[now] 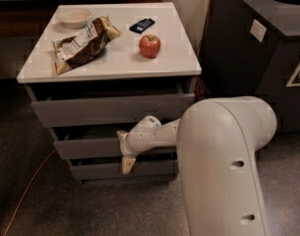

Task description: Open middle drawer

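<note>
The cabinet has three grey handle-less drawer fronts under a white top. The middle drawer (85, 148) sits between the tall top drawer (105, 110) and the bottom drawer (100, 170); its front stands a little forward of the cabinet, with a dark gap above it. My gripper (126, 164) hangs pointing down at the end of my white arm (154, 136). It is in front of the middle drawer's right half, with its lower fingertip over the bottom drawer's front.
On the white top (179, 58) lie a chip bag (83, 43), a red apple (149, 46), a white bowl (74, 17) and a small dark packet (142, 25). A dark bin unit (267, 48) stands to the right. An orange cable (29, 186) runs over the floor on the left.
</note>
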You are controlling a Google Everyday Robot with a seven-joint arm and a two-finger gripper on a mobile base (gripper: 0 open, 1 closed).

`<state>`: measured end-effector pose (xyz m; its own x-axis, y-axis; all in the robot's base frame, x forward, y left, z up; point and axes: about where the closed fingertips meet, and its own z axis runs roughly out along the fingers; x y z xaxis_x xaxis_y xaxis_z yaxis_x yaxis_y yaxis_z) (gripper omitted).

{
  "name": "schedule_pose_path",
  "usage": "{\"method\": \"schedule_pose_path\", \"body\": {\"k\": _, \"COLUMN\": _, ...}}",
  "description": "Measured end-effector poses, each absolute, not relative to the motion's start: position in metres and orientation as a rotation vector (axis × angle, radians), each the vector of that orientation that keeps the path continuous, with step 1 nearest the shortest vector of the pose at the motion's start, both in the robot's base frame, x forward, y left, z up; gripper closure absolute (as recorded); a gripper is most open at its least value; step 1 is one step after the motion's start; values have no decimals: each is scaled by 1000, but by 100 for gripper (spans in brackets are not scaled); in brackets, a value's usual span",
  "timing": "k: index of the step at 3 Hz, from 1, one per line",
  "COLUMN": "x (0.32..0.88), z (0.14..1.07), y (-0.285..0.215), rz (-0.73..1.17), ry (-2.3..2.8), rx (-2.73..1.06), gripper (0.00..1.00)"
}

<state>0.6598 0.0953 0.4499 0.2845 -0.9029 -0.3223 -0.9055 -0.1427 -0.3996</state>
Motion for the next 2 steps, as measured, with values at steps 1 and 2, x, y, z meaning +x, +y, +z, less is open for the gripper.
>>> {"method": "schedule_pose_path", "body": {"k": 1, "x": 677, "z": 440, "y": 101, "rz": -9, "ry": 1596, "rx": -2022, "gripper": 0}}
{"method": "schedule_pose_path", "body": {"k": 2, "x": 696, "z": 428, "y": 107, "rz": -2, "ry": 1598, "rx": -1991, "gripper": 2}}
